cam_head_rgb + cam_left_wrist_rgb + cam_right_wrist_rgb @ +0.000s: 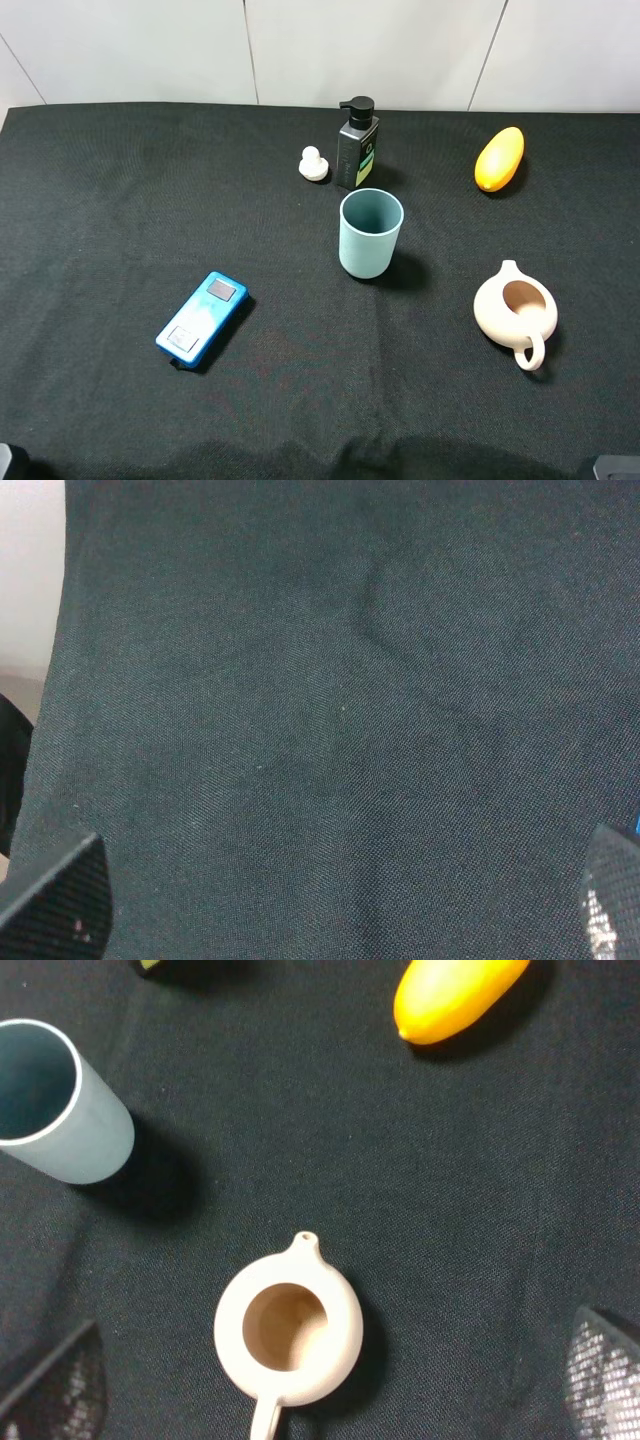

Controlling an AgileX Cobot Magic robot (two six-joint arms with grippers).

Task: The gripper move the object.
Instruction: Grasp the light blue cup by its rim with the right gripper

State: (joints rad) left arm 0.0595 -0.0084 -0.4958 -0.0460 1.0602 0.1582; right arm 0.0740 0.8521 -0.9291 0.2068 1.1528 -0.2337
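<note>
A table covered in black cloth (110, 220) is seen from a high camera, with a white panelled wall (150, 50) behind it. The plain light blue-teal plastic cup (371, 232), handleless and slightly tapered, stands upright with its mouth facing up, a little right of the table's middle. Nothing touches it.

Just behind the cup stands a black pump bottle (357, 145) with a green and white label. Just left of the bottle sits a small white knob-shaped piece (314, 165). Toward the far right lies a smooth yellow-orange oval object (499, 158), set at a slant. At the right front sits a beige rounded pot (515, 310) with a short spout and a loop handle. A flat blue rectangular device (202, 318) lies at an angle at the left front, well apart from the cup.

The left wrist camera looks down on bare black cloth. The left gripper (335, 905) has its 2 black fingertips (55, 905) at opposite lower corners of that picture, spread wide, with nothing between them.

The right wrist camera shows the right gripper (330, 1380) likewise released, its 2 fingertips far apart and holding nothing. On the cloth below it are the beige pot, closest, the cup off to one side and clear of both fingers, and the yellow-orange object farther away.
</note>
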